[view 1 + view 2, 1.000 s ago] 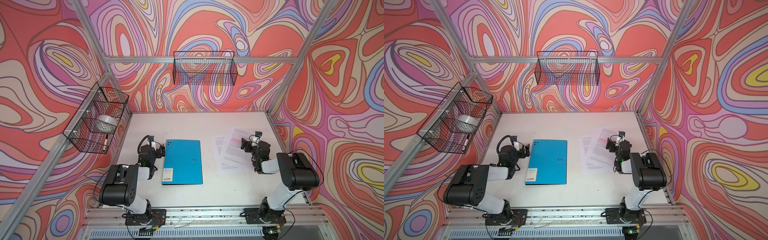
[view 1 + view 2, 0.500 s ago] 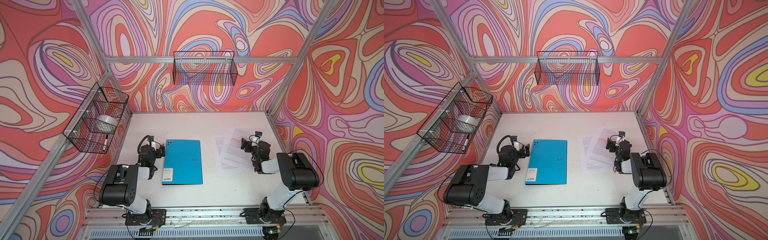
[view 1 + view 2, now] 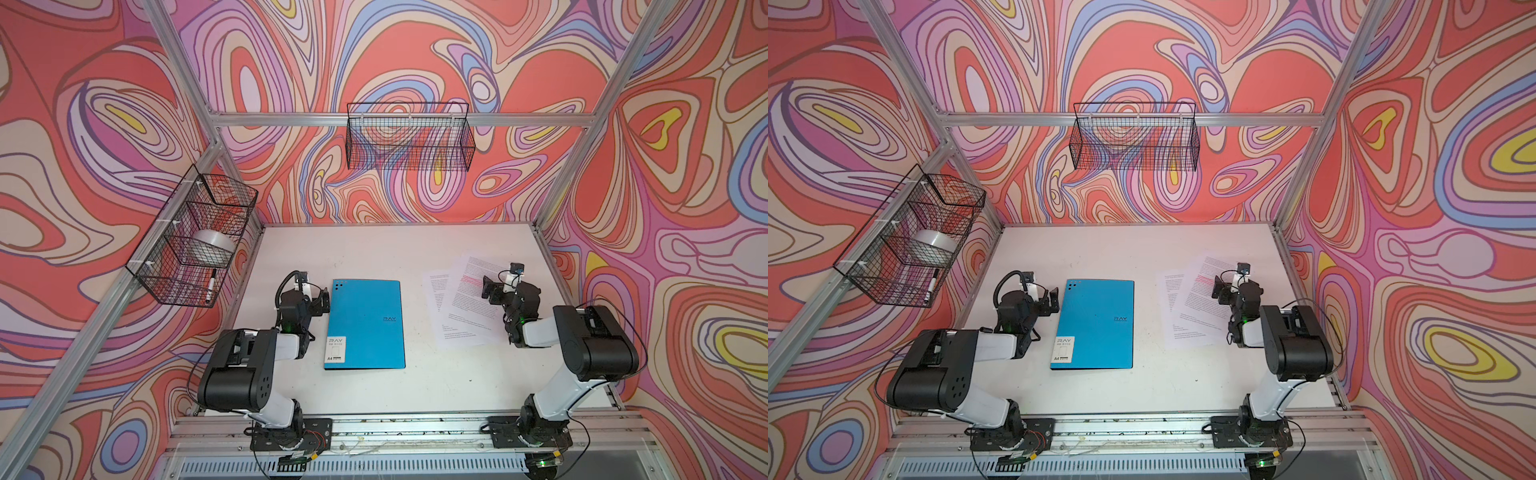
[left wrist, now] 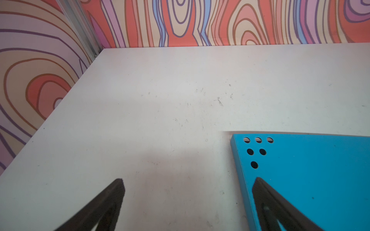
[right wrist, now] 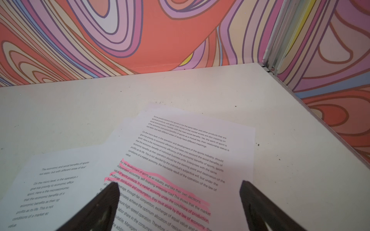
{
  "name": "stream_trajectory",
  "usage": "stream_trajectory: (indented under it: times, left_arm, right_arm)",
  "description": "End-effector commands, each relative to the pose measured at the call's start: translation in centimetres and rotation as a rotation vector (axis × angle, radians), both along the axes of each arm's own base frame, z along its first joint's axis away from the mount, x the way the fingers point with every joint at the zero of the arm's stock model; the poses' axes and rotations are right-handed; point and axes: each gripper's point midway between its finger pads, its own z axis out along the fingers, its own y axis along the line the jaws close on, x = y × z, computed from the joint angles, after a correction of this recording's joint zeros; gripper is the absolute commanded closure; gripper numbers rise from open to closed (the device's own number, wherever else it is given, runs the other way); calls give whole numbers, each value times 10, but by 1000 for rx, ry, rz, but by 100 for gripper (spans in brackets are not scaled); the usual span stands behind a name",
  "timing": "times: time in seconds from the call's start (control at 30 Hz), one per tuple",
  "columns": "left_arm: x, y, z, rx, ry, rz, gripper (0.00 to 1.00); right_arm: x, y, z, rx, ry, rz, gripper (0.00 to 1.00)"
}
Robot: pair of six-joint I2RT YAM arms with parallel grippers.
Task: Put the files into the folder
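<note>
The folder point(image 3: 365, 324) point(image 3: 1096, 324) lies closed and flat on the white table, bright blue with "RAY" lettering and a white label at its near left corner. My left gripper point(image 3: 323, 298) point(image 3: 1052, 297) sits low at the folder's far left edge, open. In the left wrist view one finger is over the folder point(image 4: 310, 170) and the other over bare table, with nothing between them point(image 4: 189, 180). The files point(image 3: 461, 303) point(image 3: 1192, 307) lie fanned out, overlapping, to the right. My right gripper point(image 3: 490, 289) point(image 5: 179, 183) hovers open over the top sheet point(image 5: 180, 156) with pink highlighted lines.
A wire basket point(image 3: 409, 141) hangs on the back wall. Another wire basket point(image 3: 195, 237) on the left wall holds a white bowl point(image 3: 212, 247) and a marker point(image 3: 211, 286). Aluminium frame posts stand at the table's point(image 3: 374, 249) far corners.
</note>
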Motion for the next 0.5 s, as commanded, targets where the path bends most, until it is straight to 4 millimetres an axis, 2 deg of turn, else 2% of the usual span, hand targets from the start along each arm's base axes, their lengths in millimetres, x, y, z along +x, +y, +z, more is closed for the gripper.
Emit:
stream_trajectory:
  times: [0.0, 0.07, 0.13, 0.23, 0.33, 0.4, 0.47]
  left_arm:
    - [-10, 15, 12, -2, -88, 86, 0]
    - [-18, 2, 17, 4, -147, 6, 0]
    - [-28, -7, 25, 5, -206, -50, 0]
    - [-38, -6, 36, 1, -242, -44, 0]
    - [-42, -11, 52, 7, -232, -76, 0]
    - [-43, -16, 71, 37, -217, -114, 0]
    - [-39, -16, 83, 71, -165, -123, 0]
  right_arm:
    - [2, 3, 1, -1, -1, 8, 2]
    - [0, -12, 8, 8, -4, -81, 2]
    - [3, -13, 24, 0, 10, -87, 2]
    - [2, -16, 48, -11, 25, -99, 1]
    - [-1, -32, 66, 95, 106, -239, 2]
    - [1, -29, 71, 181, 253, -275, 1]
    - [4, -10, 87, 289, 405, -230, 2]
